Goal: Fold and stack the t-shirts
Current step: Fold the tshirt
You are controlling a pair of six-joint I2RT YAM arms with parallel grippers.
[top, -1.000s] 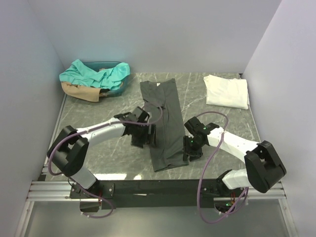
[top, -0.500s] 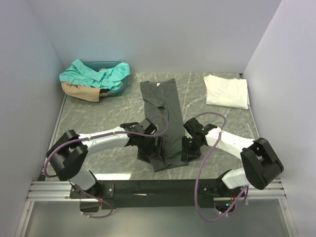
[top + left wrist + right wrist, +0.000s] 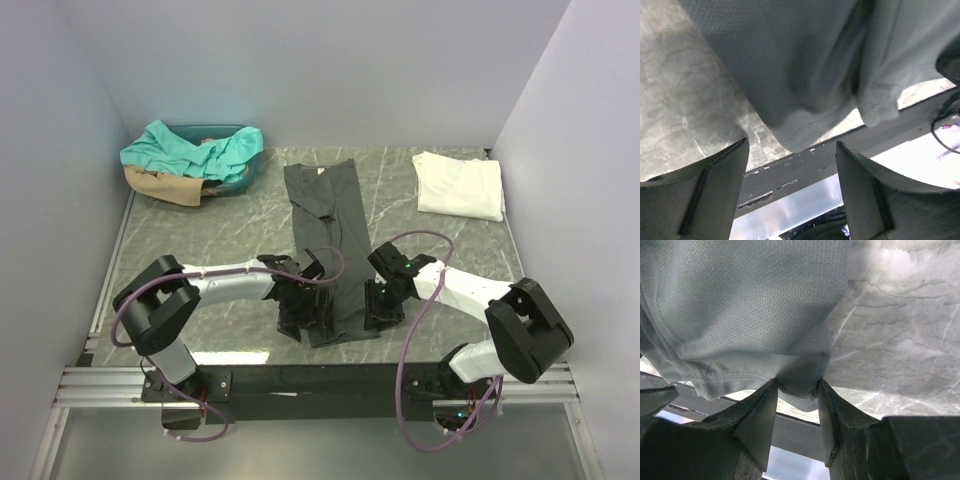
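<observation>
Largest change over the last second: the left arm has swung in from beside the middle of the charcoal t-shirt [image 3: 335, 225] toward the near edge of the desk [image 3: 200, 260]. Its left end effector [image 3: 300, 318] now sits at the near-left corner of the garment. Smaller change: the right end effector [image 3: 378, 308] has drawn slightly inward at the near-right corner. Smallest: the left jaws have narrowed a little. They remain spread, and the wrist view shows the hem corner [image 3: 795, 140] just ahead of the gap, not yet touched. The right fingers [image 3: 762, 405] are around a bunched fold of the hem, not yet pinching it. Judgement: both corners of the near hem are being secured so the strip can be folded crosswise, and both grasps are still to be made before any lift. Position: the shirt lies flat in the centre of the desk, already folded lengthwise into a narrow strip. Its long axis runs near-to-far, leaning slightly leftward toward the far end. The collar end, marked by the small neck label [image 3: 322, 172], points at the back wall, and the hem points at the arm bases. A folded white t-shirt [image 3: 458, 185] lies well apart at far right. Teal [image 3: 170, 145] and tan [image 3: 160, 185] shirts hang over a basket [image 3: 245, 170] at far left.
</observation>
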